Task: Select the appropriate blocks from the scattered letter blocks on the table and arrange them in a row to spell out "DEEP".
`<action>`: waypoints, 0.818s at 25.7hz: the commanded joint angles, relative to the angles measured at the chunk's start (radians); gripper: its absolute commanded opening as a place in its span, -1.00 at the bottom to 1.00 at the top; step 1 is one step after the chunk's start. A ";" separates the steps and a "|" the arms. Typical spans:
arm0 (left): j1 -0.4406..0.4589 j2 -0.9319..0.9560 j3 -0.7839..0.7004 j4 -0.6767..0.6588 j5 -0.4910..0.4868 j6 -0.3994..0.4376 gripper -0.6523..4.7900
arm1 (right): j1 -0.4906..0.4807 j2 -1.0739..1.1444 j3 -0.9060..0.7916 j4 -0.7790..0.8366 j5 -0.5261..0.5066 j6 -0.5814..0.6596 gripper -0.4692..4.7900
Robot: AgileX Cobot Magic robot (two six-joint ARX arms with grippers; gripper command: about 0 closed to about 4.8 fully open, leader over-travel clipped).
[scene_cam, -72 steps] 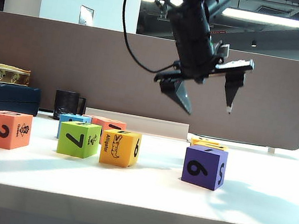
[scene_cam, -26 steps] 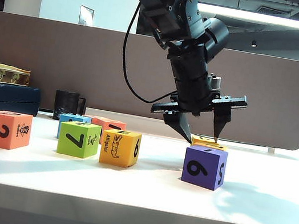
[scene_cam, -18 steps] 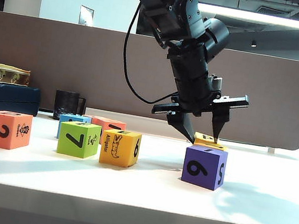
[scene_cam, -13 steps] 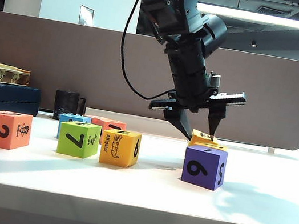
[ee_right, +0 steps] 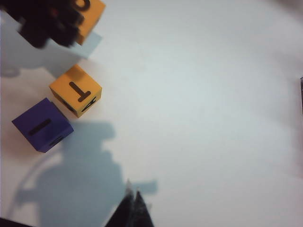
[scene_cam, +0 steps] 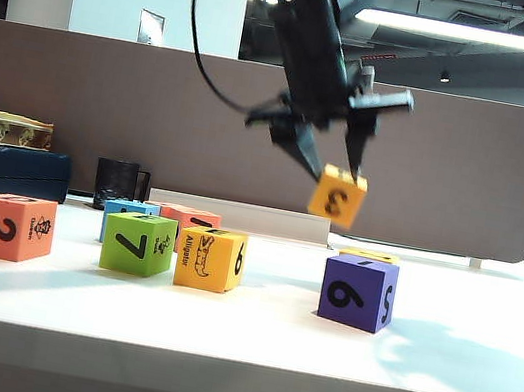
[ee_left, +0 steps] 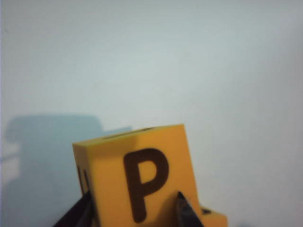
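**P block aloft, row lies to the left**

White tabletop (scene_cam: pixel 474 376) under office lights. Left gripper (scene_cam: pixel 322 156) hangs above it, jaws partly closed on the yellow-orange foam cube with "3" and "P" faces (scene_cam: pixel 337 196), clear of the surface, tilted. Row start, green "7" cube (scene_cam: pixel 138 243) touching the yellow-orange alligator cube (scene_cam: pixel 211 259), sits down-left of the held cube; purple "6" cube (scene_cam: pixel 358 292) lies below it. Right gripper (ee_right: pixel 133 204) hovers over bare table, fingertips together, holding nothing.

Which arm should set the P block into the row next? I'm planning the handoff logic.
Left. The left gripper already holds the yellow P block in the air above the table. The right gripper is shut, empty and off to the side.
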 commanded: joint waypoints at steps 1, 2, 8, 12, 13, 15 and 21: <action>0.022 -0.060 0.001 -0.081 0.047 0.051 -0.12 | 0.000 -0.003 0.004 0.010 0.001 0.001 -0.83; 0.028 -0.074 0.001 -0.103 0.056 0.052 -0.12 | 0.000 -0.003 0.004 0.010 0.001 0.001 -0.83; 0.090 -0.136 0.001 -0.281 0.207 0.070 -0.11 | 0.000 -0.003 0.004 0.015 0.001 0.001 -0.83; 0.100 -0.133 -0.008 -0.354 0.254 0.071 -0.11 | 0.000 -0.003 0.004 0.016 0.001 0.001 -0.83; 0.100 -0.133 -0.008 -0.370 0.255 0.071 -0.11 | 0.000 -0.003 0.004 0.016 0.001 0.001 -0.83; 0.098 -0.133 -0.008 -0.382 0.281 0.070 -0.11 | 0.000 -0.003 0.004 0.016 0.001 0.001 -0.83; 0.090 -0.119 -0.008 -0.405 0.307 0.069 -0.11 | 0.000 -0.003 0.004 0.016 0.001 0.001 -0.83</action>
